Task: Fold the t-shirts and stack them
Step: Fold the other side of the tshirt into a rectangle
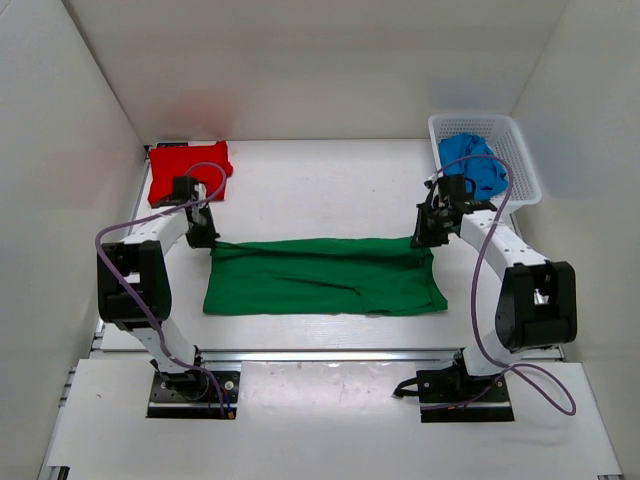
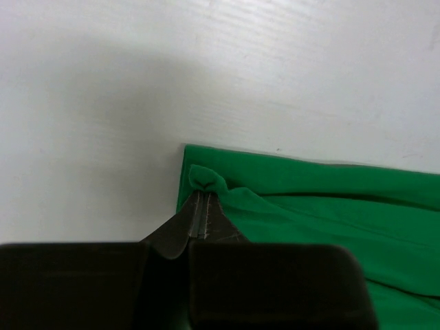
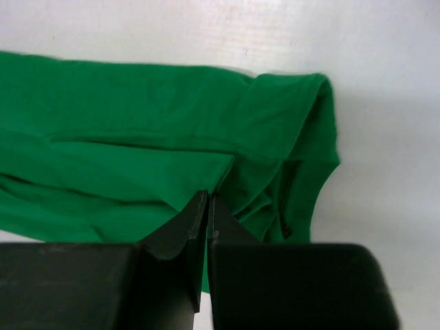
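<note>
A green t-shirt (image 1: 325, 275) lies as a long folded band across the middle of the table. My left gripper (image 1: 205, 238) is shut on its far left corner; in the left wrist view the closed tips (image 2: 201, 196) pinch a small bunch of the green cloth (image 2: 330, 206). My right gripper (image 1: 422, 238) is shut on the far right corner; in the right wrist view the closed tips (image 3: 208, 198) grip a fold edge of the green shirt (image 3: 137, 137). A folded red t-shirt (image 1: 188, 170) lies at the back left. A blue t-shirt (image 1: 472, 160) sits crumpled in a basket.
A white mesh basket (image 1: 530, 160) stands at the back right against the wall. White walls close in the table on the left, back and right. Purple cables loop from both arms.
</note>
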### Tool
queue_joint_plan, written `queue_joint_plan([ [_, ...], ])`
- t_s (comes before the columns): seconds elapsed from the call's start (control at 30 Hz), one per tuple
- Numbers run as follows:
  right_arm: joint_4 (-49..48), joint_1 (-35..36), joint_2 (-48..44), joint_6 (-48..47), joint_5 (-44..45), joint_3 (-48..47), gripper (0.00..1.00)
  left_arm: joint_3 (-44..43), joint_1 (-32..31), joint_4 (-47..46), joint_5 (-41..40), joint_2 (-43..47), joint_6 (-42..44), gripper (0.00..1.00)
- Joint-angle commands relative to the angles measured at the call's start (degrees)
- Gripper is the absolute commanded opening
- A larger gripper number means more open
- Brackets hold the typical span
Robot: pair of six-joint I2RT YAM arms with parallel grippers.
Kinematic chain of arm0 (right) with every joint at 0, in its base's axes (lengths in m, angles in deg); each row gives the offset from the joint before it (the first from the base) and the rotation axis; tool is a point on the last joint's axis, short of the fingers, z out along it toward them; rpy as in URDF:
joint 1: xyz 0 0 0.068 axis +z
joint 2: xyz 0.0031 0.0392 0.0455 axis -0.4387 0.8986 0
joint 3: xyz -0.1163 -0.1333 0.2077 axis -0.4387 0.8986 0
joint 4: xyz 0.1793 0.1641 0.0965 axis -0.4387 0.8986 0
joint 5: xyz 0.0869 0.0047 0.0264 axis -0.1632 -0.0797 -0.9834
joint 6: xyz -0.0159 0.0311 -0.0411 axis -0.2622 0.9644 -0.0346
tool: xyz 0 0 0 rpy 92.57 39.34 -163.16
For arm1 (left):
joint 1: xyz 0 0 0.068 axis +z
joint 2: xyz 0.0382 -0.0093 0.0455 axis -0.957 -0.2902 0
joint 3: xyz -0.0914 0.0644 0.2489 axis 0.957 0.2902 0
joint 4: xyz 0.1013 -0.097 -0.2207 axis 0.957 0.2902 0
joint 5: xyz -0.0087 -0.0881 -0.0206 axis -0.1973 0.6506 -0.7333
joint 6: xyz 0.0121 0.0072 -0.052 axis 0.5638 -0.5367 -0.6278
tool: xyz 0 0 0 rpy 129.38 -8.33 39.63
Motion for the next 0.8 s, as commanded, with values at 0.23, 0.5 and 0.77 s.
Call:
queue_joint_plan([
  [0.23,-0.52,0.03,-8.72,1.94,-3.53,5.61,0.0,3.01,-0.26,-2.06,-3.63,3.69,1.76,0.0],
  [0.5,-0.6,-0.85,-10.57,1.85,-4.49,9.65,0.0,3.81,0.17,-2.15,-4.51,5.18,1.85,0.0],
  [0.77,-0.25,-2.61,-11.45,0.97,-4.84,9.66,0.0,7.4,0.09,-1.89,-4.86,12.64,1.94,0.14],
])
